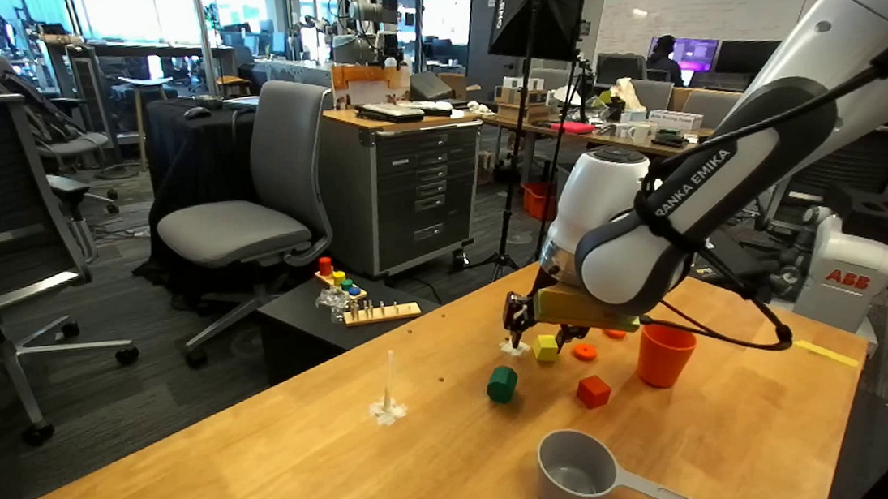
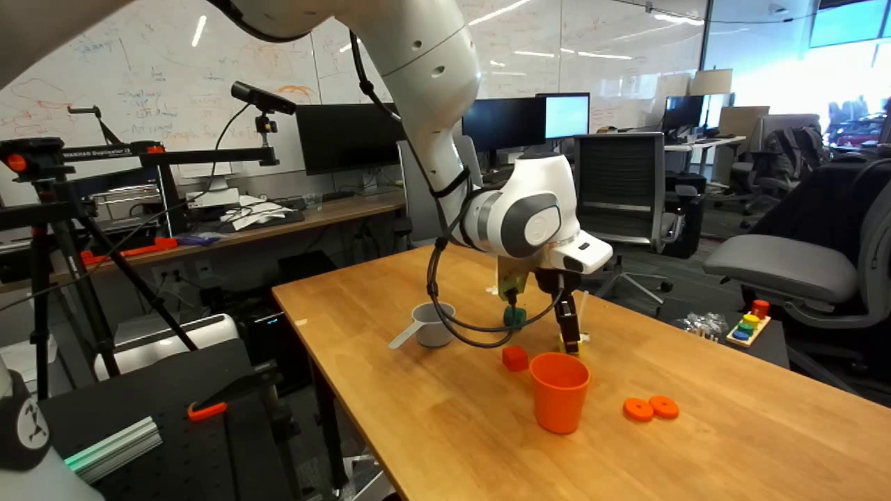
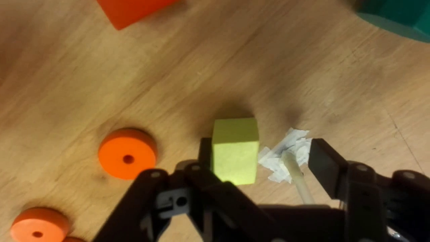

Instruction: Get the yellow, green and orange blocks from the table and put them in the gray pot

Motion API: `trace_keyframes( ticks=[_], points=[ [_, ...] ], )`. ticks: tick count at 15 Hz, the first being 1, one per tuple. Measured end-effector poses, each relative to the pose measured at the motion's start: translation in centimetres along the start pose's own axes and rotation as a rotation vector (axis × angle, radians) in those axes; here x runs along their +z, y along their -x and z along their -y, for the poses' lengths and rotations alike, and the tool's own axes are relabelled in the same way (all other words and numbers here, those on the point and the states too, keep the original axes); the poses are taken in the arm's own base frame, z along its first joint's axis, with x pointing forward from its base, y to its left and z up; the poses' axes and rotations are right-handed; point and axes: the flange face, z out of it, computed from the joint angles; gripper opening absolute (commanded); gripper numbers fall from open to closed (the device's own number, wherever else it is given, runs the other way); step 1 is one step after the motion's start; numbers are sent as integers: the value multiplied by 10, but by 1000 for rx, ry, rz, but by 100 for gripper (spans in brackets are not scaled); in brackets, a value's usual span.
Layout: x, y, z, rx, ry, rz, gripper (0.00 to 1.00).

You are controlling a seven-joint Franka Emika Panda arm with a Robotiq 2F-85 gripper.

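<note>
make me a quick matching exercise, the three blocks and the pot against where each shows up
Things
1. yellow block
2. green block
3. orange-red block
4. gray pot

Where in the wrist view
A. at the top edge, left of centre
B. out of it, in both exterior views
C. at the top right corner
D. between the fingers

Pairs: 1-D; 2-C; 3-A; 4-B
</note>
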Motion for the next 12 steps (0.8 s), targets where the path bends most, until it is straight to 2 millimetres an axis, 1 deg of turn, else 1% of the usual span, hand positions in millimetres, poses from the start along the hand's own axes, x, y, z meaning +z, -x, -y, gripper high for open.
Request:
trace_keyframes(
  ticks=[3,5,7,9,10,12],
  points=[
    [0,-2,0,19,-7,2,21],
    [0,-4,-1,30,-9,5,8],
    [-1,-5,-2,45,-18,13,8],
    [-5,-5,2,47,-35,20,9],
    [-11,-3,9,37,-49,22,9],
    [-31,5,30,7,-92,28,8]
  ],
)
